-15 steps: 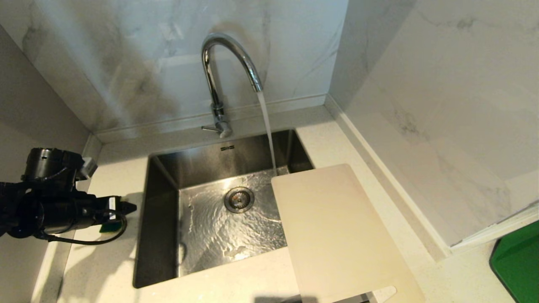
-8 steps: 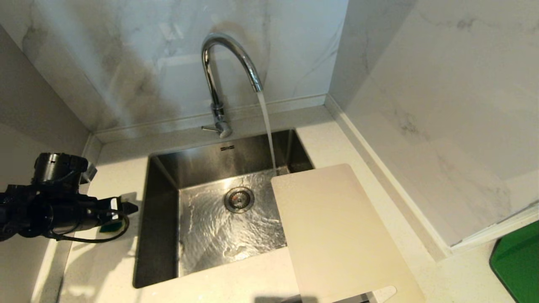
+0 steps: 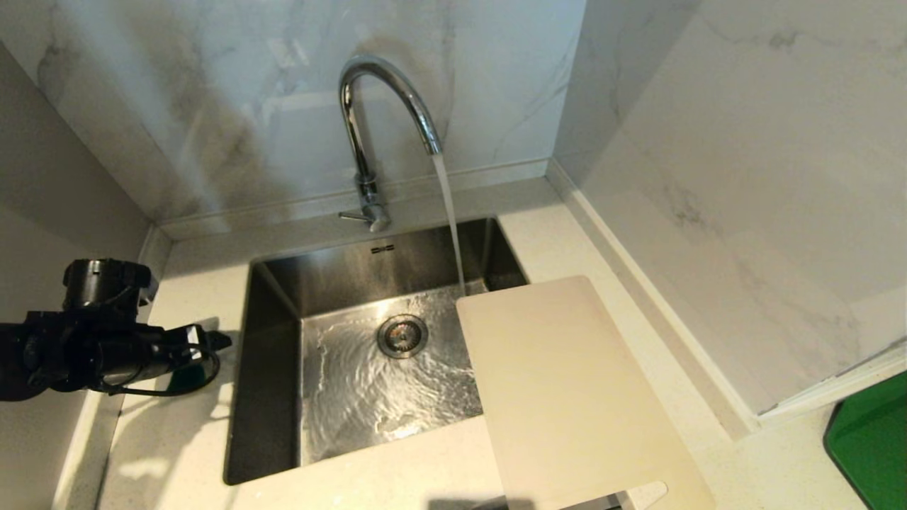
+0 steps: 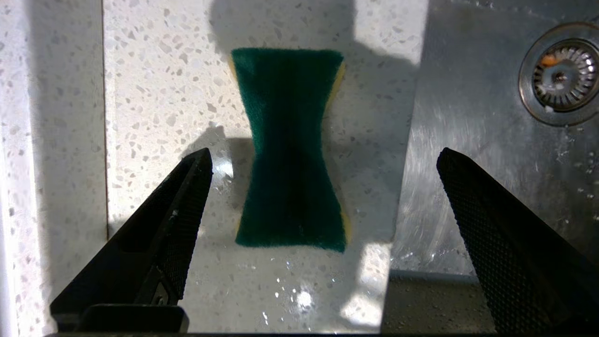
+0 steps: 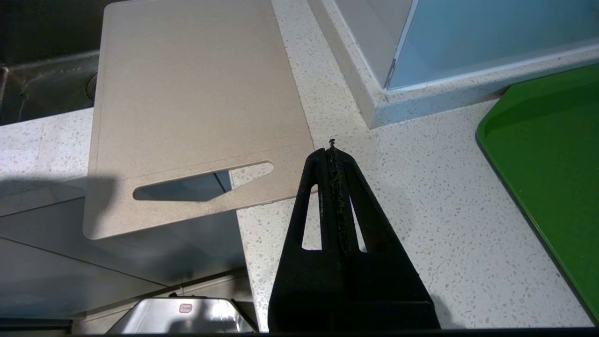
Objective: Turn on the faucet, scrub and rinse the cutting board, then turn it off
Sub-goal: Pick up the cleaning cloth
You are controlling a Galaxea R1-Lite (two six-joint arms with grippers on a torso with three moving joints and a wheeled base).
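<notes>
Marble-veined wall panels enclose a corner of pale speckled stone tabletop (image 3: 397, 489) with a rectangular stainless-steel sink (image 3: 273, 397) set into it. At the back of the sink stands the tall shiny chrome gooseneck faucet (image 3: 368, 106), and a steady stream of water (image 3: 450, 219) falls from its spout into the basin, so the first step, turning it on, looks done. Scrubbing, rinsing and shutting off are all left, judging by the scene.

On the sink's right side lies the large flat cream-white rectangular plastic cutting board (image 3: 567, 382), its far corner overhanging the basin close to where the stream lands, its near end jutting past the tabletop's front edge. It appears untouched.

Over the tabletop left of the sink hangs the left end effector (image 4: 323, 210), its jaws spread wide and gripping nothing. Directly beneath, between its fingers in the left wrist view, lies a dark green, yellow-backed, waisted scrubbing sponge (image 4: 290, 150) flat on the wet stone. The cutting board is well apart from this end effector, across the whole sink.

Parked near the board's slotted handle end, the right end effector (image 5: 332, 150) has its jaws pressed together, empty.
</notes>
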